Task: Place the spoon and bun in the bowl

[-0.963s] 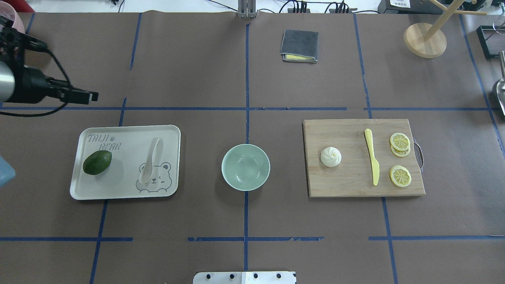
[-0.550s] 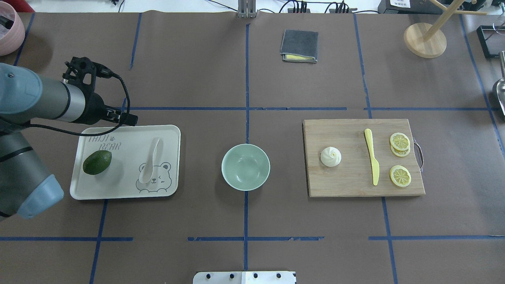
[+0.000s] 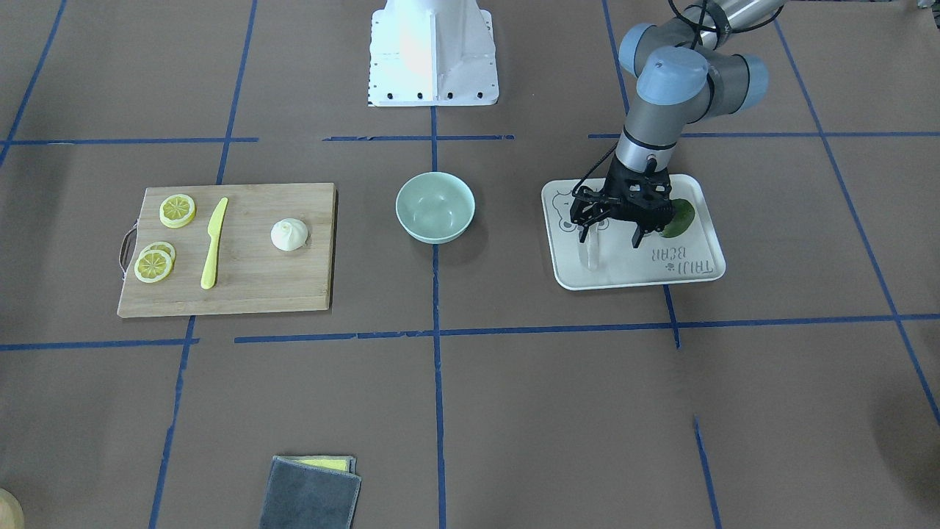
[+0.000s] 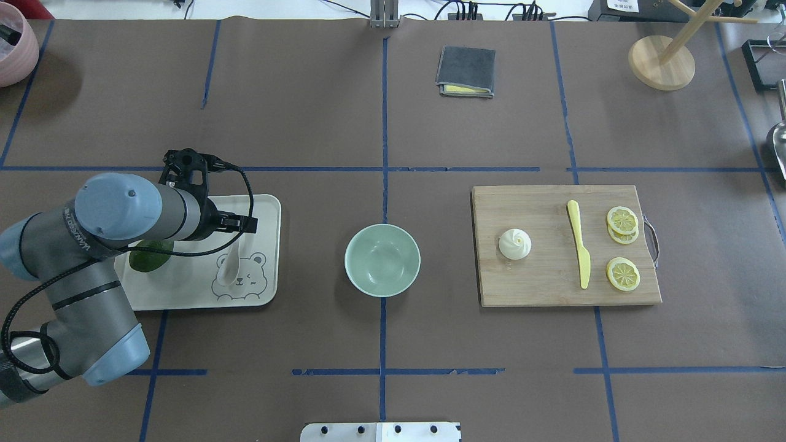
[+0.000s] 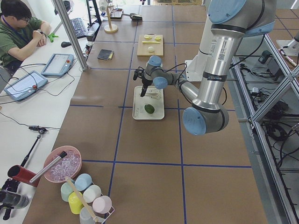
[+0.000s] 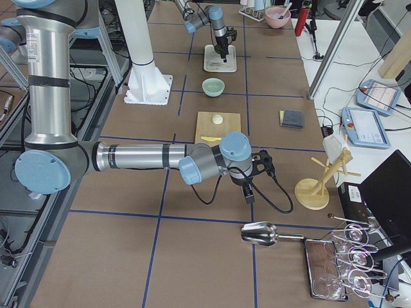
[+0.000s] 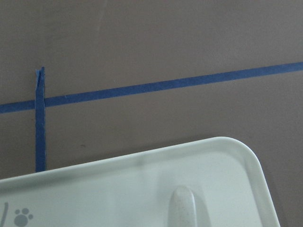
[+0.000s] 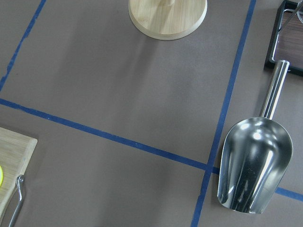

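The white spoon (image 4: pixel 233 261) lies on the white bear tray (image 4: pixel 265 212), its scoop by the bear drawing; its handle tip shows in the left wrist view (image 7: pixel 183 208). My left gripper (image 3: pixel 610 236) is open and hovers over the tray, near the spoon's handle (image 3: pixel 591 256), holding nothing; it also shows in the overhead view (image 4: pixel 245 224). The mint-green bowl (image 4: pixel 382 261) stands in the middle, with nothing in it. The white bun (image 4: pixel 515 244) sits on the wooden board (image 4: pixel 546 279). My right gripper (image 6: pixel 249 192) shows only in the exterior right view, far from the board; it is open.
A green avocado (image 3: pixel 679 217) lies on the tray beside the left gripper. A yellow knife (image 4: pixel 579 245) and lemon slices (image 4: pixel 622 273) share the board. A folded grey cloth (image 4: pixel 466 72), a wooden stand (image 4: pixel 661 61) and a metal scoop (image 8: pixel 253 165) lie further off.
My left arm has swung in from the table's far left and now stands over the tray by the spoon's handle. Spoon, bun and bowl have not moved.
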